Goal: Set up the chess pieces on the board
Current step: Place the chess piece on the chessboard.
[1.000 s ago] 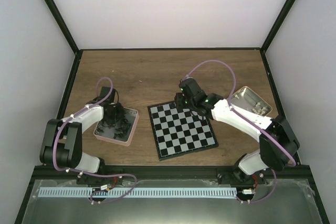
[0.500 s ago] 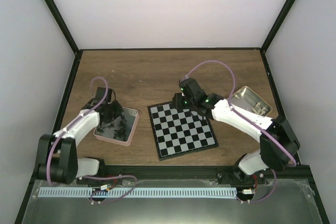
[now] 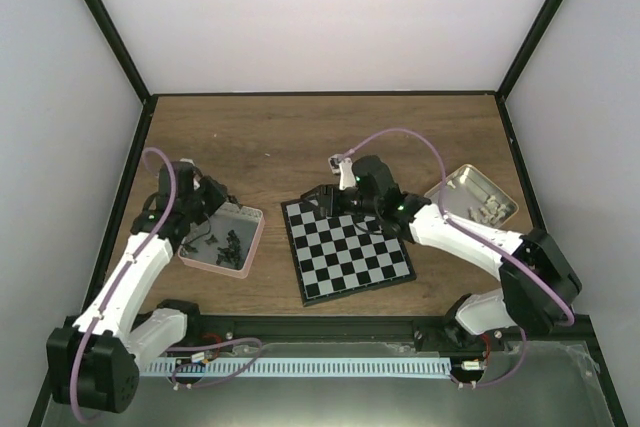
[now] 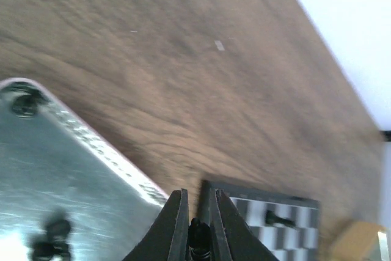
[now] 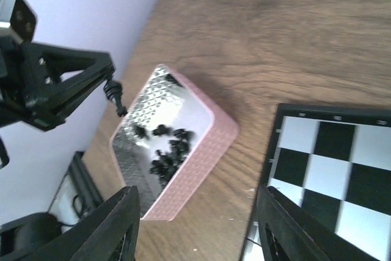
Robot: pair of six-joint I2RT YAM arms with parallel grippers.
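From above, we find the left gripper [image 3: 214, 204] raised over the far corner of the pink-rimmed metal tray [image 3: 256, 239]. The right gripper [image 3: 320, 195] hangs at the far left corner of the flat black-and-grey checked chessboard [image 3: 350, 252]. If the left arm crosses to that corner while the right one is there, we judge a knock likely. The brown wood-grain table [image 3: 290, 132] lies matt between plain white walls [image 3: 330, 17], and a tan tin [image 3: 480, 192] sits at the right.

On the left wrist, the left gripper [image 4: 198, 203] is clamped on a tiny black chess piece [image 4: 197, 238]. So slim a thing could twist or slip out in transit. One black figurine [image 4: 278, 218] stands on the board beyond.

On the right wrist, the right gripper [image 5: 195, 212] stands wide with nothing between its fingers, over bare wood between tray and board. The loose black pieces [image 5: 168, 151] lie heaped in the tray. We think a careless sweep here could topple the figurine on the board.
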